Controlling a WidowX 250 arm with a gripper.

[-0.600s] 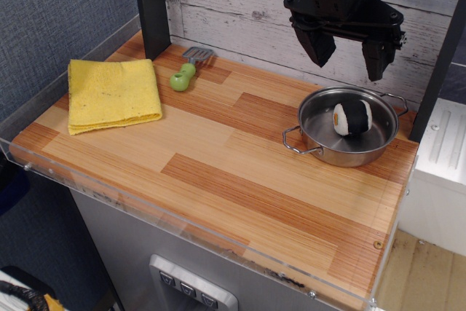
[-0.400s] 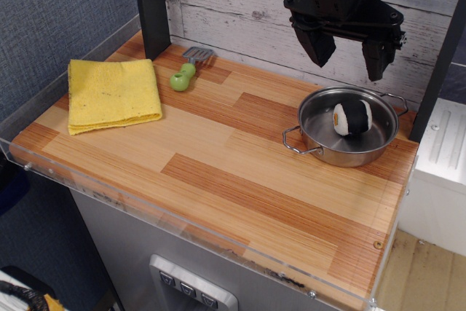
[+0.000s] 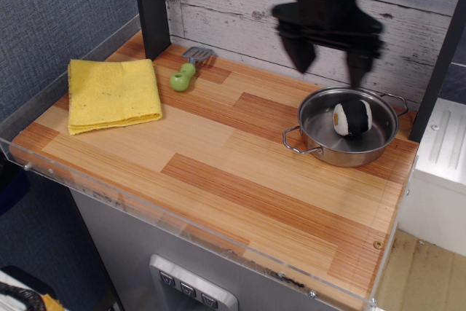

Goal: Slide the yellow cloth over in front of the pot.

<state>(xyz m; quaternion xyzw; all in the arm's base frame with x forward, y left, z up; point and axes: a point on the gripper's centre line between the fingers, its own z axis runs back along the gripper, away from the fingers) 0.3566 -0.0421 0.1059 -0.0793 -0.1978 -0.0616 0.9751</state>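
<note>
The yellow cloth (image 3: 113,94) lies folded flat at the back left of the wooden table. The steel pot (image 3: 348,129) with two wire loop handles stands at the right side and holds a black-and-white roll (image 3: 352,117). My black gripper (image 3: 329,63) hangs open and empty in the air above and just behind the pot's left rim, far to the right of the cloth. It is blurred by motion.
A green-handled spatula (image 3: 186,71) lies at the back between cloth and pot. A dark post (image 3: 151,5) stands at the back left. A clear rim (image 3: 175,220) runs along the table's front edge. A white box (image 3: 440,172) sits off the right side.
My gripper has shifted to the left and slightly down, still open. The cloth, pot and spatula have not moved.
</note>
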